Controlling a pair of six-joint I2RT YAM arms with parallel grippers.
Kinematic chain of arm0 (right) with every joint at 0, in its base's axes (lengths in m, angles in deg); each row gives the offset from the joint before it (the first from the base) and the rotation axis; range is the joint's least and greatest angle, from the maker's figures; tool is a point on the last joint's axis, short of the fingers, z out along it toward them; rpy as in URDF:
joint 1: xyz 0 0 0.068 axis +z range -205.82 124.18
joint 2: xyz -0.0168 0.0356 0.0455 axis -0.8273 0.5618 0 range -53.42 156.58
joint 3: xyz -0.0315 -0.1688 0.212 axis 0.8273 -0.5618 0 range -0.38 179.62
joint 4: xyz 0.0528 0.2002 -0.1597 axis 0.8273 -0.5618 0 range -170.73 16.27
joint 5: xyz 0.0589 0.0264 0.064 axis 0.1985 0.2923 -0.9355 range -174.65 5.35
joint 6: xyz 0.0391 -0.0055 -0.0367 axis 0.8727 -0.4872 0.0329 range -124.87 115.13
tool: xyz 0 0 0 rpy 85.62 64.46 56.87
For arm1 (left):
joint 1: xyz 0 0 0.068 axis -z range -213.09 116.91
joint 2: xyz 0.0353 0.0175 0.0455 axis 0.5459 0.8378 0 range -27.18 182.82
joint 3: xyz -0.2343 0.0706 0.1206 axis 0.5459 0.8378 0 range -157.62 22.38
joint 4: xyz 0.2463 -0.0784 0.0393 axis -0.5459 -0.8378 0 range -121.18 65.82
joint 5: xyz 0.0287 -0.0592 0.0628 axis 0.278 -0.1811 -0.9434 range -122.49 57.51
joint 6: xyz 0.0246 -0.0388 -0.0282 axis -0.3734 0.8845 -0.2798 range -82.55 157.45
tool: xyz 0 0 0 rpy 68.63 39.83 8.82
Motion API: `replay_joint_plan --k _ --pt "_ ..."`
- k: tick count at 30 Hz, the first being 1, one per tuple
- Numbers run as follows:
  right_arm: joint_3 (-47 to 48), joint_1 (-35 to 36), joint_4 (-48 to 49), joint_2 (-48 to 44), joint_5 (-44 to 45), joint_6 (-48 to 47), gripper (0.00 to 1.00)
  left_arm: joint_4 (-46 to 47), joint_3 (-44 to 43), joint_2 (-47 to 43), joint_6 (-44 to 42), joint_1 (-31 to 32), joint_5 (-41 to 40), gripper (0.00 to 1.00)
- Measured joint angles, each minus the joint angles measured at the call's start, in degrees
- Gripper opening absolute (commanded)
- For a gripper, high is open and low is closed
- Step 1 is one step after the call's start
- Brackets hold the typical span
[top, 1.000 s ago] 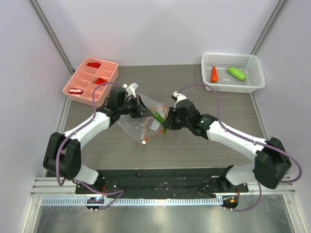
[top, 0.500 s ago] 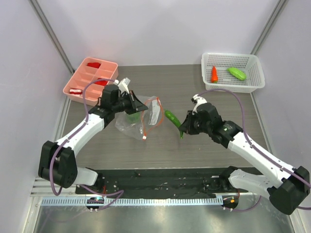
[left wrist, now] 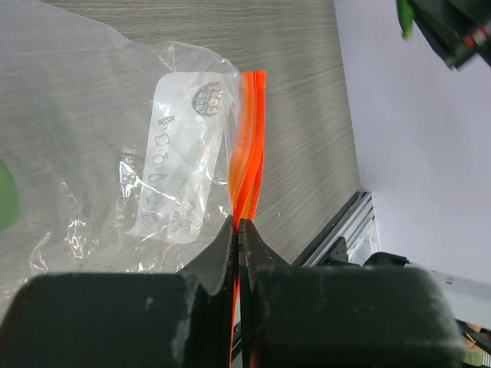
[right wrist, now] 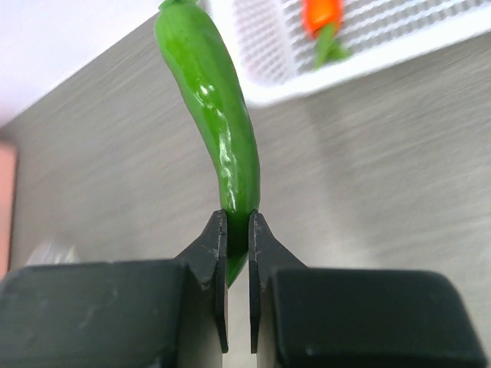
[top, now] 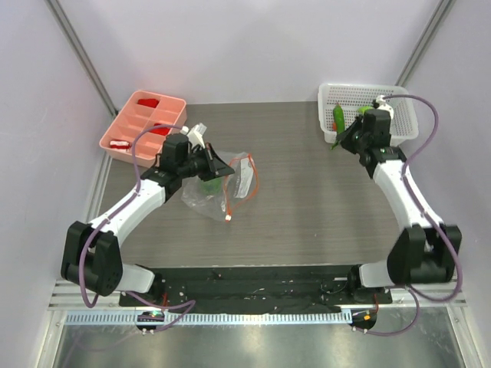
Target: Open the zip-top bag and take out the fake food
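The clear zip-top bag (top: 217, 195) lies on the table left of centre. My left gripper (top: 220, 170) is shut on its orange-red zip strip (left wrist: 249, 138), pinched between the jaws (left wrist: 238, 222). A green bell pepper (top: 207, 185) shows inside the bag, at the left edge of the left wrist view (left wrist: 6, 195). My right gripper (top: 340, 139) is shut on the tip of the dark green chili (right wrist: 215, 115), held at the left edge of the white basket (top: 405, 123). An orange carrot piece (right wrist: 321, 14) lies in the basket. A light green piece (top: 360, 110) is partly hidden by the right wrist.
A pink compartment tray (top: 170, 103) with small red blocks stands at the back left. The white basket's rim (right wrist: 345, 65) is just beyond the chili. Metal rails run along the table's sides and front.
My right gripper has carried the chili from beside the bag's mouth across to the basket at the back right. The left gripper kept its hold on the zip strip.
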Motion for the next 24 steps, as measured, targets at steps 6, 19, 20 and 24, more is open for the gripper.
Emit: replay_joint_plan --k 6,19,20,24 --pt "13.75 -6.08 4.28 21.66 0.87 -0.31 0.01 0.15 0.07 0.04 0.0 -0.02 0.13 0.0" --pt "42.1 -8.63 -1.99 45.64 5.35 -5.18 0.67 0.15 0.17 0.04 -0.02 -0.07 0.11 0.0" --pt "42.47 -8.63 -2.54 45.68 5.68 -5.49 0.69 0.15 0.17 0.04 0.0 -0.07 0.11 0.0" --pt "40.3 -8.46 -3.41 43.76 6.75 -5.79 0.7 0.17 0.17 0.04 0.0 -0.07 0.13 0.0"
